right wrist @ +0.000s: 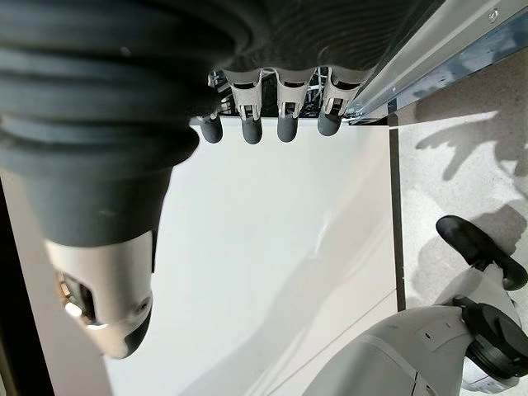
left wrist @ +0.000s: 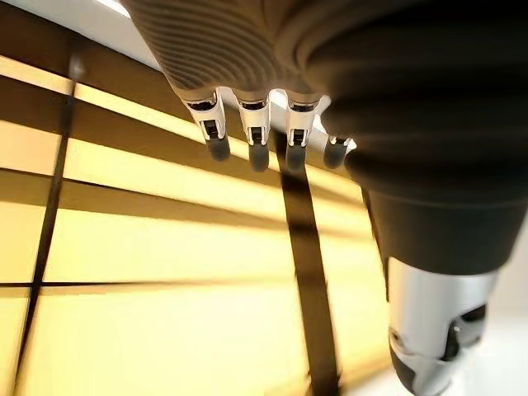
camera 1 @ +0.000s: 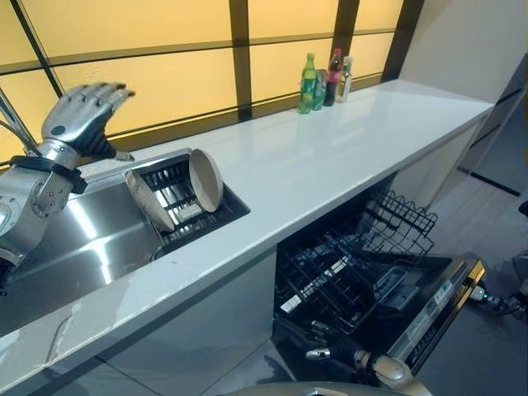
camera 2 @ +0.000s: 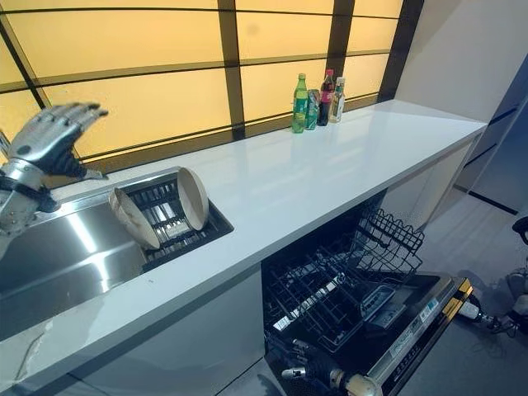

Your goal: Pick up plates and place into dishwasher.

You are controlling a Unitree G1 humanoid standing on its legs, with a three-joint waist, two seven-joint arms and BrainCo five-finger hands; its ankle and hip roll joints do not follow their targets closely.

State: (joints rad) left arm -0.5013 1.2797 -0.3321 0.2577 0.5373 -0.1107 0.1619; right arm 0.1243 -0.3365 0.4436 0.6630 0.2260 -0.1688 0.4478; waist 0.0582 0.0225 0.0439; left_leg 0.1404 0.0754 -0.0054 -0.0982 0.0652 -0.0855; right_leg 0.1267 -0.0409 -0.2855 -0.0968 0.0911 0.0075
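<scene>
Beige plates [camera 1: 205, 179] stand on edge in the sink rack [camera 1: 177, 202], well apart from the raised left hand [camera 1: 81, 115], its fingers spread and empty. Lower it over the nearer plate's rim, then pinch firmly before carrying to the dishwasher [camera 1: 355, 276].

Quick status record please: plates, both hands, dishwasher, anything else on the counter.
plates: two, standing on edge in the drying rack beside the sink
left hand: raised above the sink, fingers relaxed, holding nothing
right hand: low by the dishwasher, fingers straight, empty
dishwasher: door down, racks pulled out, no plates visible
counter: bottles at the far end by the window
</scene>
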